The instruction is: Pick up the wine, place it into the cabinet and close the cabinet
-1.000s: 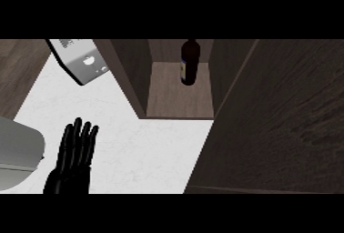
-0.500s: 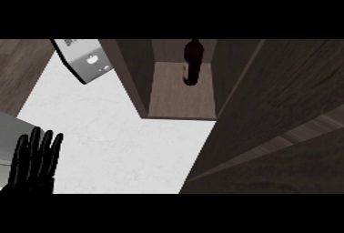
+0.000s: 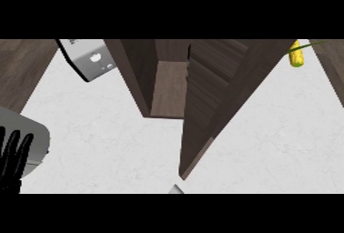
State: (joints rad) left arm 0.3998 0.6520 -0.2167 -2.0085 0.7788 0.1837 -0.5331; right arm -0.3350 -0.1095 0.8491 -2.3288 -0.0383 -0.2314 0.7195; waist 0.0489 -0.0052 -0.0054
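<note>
Swinging across the opening now, cabinet door [image 3: 215, 104] hiding about half the shelf [image 3: 168, 88] and the wine placed inside, out of sight, left hand [image 3: 13, 159] resting released at the lower-left edge, right hand unseen, closing only partway done.

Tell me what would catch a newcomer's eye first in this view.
First the dark wooden cabinet at the centre, with its door swung partway across the opening so about half the shelf shows; no bottle can be seen inside. Next the black left hand, fingers straight, at the lower left edge over the white counter. A yellow corn cob sits at the upper right.
</note>
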